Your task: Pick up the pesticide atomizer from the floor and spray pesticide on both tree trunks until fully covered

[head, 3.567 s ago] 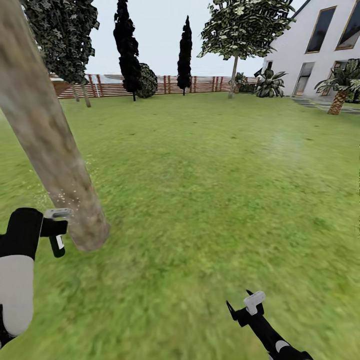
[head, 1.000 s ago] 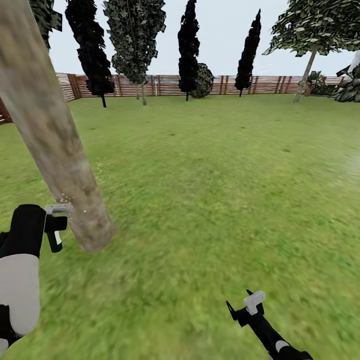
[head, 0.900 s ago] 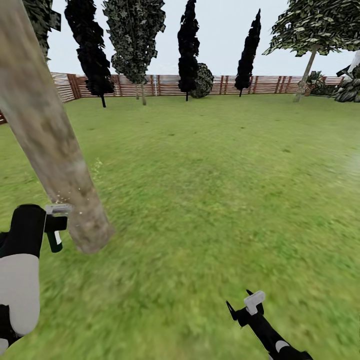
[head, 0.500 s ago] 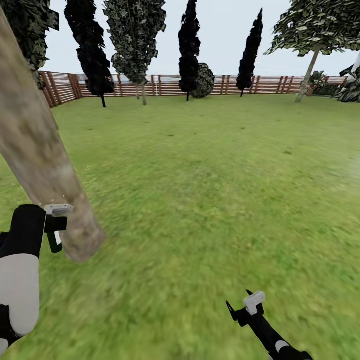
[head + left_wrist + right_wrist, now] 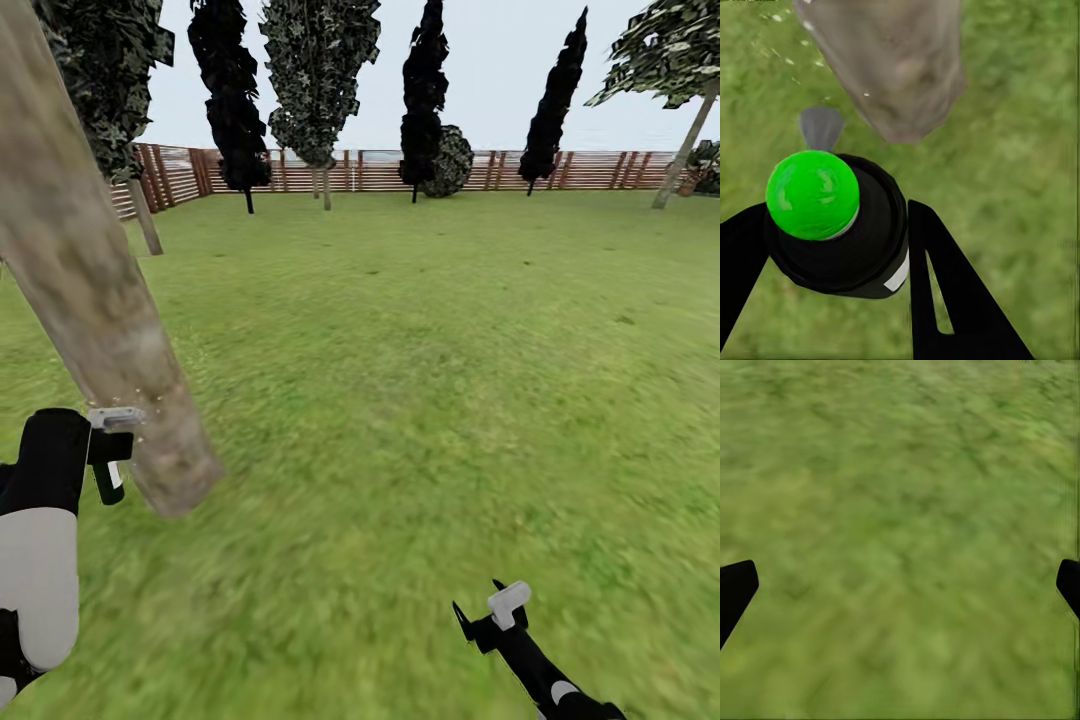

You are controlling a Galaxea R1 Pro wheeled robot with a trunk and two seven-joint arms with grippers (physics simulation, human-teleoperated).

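Head view, garden lawn: left end effector (image 5: 108,455) clamped on pesticide atomizer (image 5: 110,480), nozzle just beside base of leaning tree trunk (image 5: 95,290) rising up and away; right end effector (image 5: 490,615) spread open, empty, well apart over grass.

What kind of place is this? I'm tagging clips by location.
Most likely a fenced garden: a broad green lawn, a brown slatted wooden fence at its far edge, and black cone-shaped trees beyond a pale mottled tree trunk.

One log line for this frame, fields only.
left hand: shut on atomizer | aimed: tree trunk base | right hand: open, over lawn
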